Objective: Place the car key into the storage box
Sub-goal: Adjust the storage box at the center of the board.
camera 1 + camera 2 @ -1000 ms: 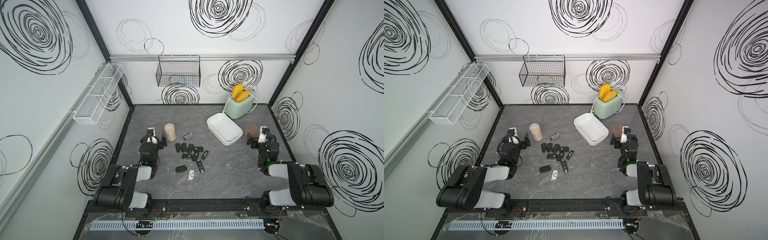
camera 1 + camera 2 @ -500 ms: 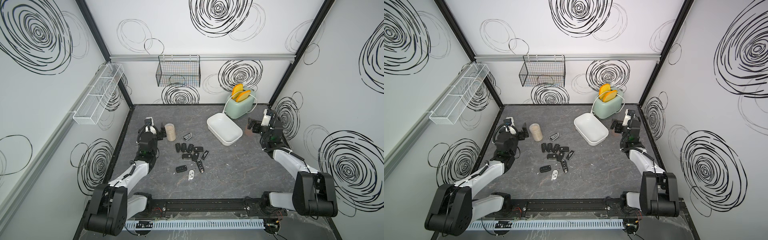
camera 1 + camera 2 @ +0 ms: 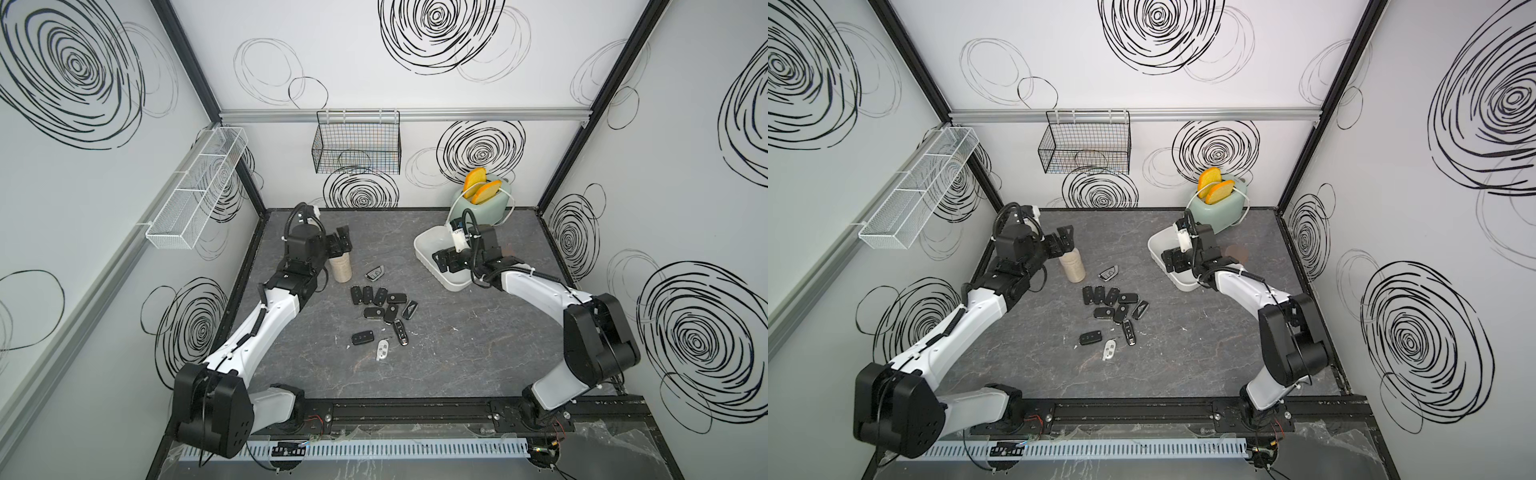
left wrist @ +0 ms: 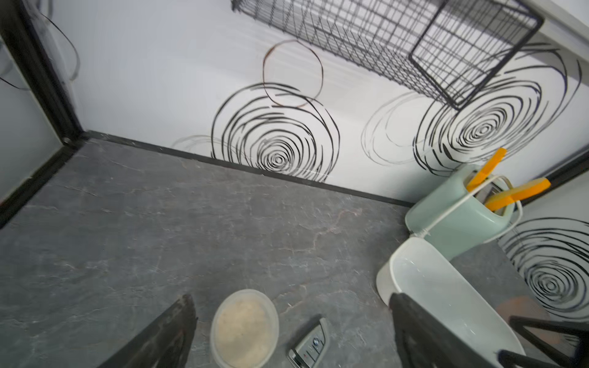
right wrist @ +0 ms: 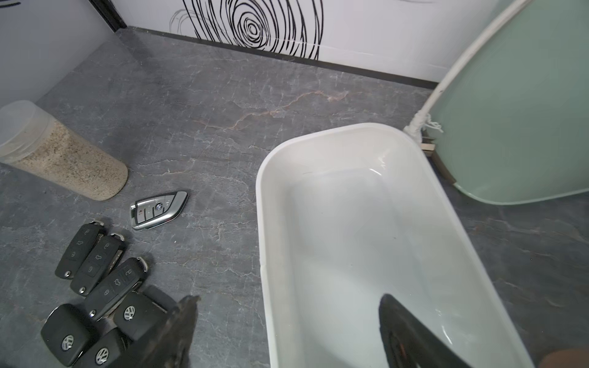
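**Wide open, nothing lifted**

Grey marbled tabletop point(image 3: 478, 353), swirl-painted walls point(image 3: 274, 166). The storage box point(image 5: 259, 223) sits at two o'clock; car keys point(image 3: 380, 305) cluster at centre. At ten o'clock the left gripper point(image 3: 342, 243), spread and empty, hangs over the jar point(image 3: 341, 270). The right gripper point(image 3: 441, 261), jaws apart, empty, hovers over the box.
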Controlling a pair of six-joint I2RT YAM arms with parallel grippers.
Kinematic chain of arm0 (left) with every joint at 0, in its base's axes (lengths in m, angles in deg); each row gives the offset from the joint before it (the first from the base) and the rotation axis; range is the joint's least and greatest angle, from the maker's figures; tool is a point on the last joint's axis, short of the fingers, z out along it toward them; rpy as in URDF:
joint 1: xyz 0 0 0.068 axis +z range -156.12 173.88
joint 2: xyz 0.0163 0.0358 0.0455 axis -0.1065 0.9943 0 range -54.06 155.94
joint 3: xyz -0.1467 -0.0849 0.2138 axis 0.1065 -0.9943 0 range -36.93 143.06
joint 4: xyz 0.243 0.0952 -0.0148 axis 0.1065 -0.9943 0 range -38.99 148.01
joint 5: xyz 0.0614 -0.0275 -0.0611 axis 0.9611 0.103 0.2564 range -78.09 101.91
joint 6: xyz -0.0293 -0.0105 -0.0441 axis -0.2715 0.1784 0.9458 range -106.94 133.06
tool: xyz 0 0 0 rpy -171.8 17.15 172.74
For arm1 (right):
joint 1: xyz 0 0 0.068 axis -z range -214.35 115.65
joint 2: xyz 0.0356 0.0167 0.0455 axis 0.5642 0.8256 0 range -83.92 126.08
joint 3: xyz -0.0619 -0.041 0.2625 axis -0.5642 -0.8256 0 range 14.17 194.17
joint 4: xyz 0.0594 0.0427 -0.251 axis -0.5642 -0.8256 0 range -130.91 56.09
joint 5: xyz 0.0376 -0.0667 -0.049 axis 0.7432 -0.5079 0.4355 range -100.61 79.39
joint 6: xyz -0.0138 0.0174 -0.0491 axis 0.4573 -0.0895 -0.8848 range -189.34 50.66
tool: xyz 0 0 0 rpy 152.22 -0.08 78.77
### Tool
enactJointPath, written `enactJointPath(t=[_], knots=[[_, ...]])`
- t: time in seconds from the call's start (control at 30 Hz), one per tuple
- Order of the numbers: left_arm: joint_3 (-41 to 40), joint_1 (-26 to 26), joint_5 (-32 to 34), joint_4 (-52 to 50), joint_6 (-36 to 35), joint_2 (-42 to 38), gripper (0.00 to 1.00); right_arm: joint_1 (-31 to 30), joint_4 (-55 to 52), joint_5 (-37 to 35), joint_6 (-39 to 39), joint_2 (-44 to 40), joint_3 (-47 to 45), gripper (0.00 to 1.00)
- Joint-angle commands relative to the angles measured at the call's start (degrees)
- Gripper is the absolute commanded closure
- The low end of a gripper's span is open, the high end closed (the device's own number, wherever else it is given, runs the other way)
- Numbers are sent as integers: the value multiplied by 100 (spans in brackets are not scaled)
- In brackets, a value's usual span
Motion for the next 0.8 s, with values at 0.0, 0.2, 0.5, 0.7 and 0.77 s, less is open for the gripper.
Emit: enactJointPath(t=[0.0,0.2,0.5,0.7,0.77], knots=[[509,-258,-431,-652,369,280,2,-115,-711,17,-473,349,442,17],[616,-545,-648,-901,437,367,2,-216,-1329,59,-798,1067,1089,40],[432,-547,-577,-1135,354,168,2,-327,-1559,-109,-916,1605,1360,59],[345,-540,-531,-1119,358,118,2,-358,-1593,-258,-742,1649,1352,81],[338,-543,-515,-1109,372,109,2,-366,-1597,-266,-593,1618,1316,84]])
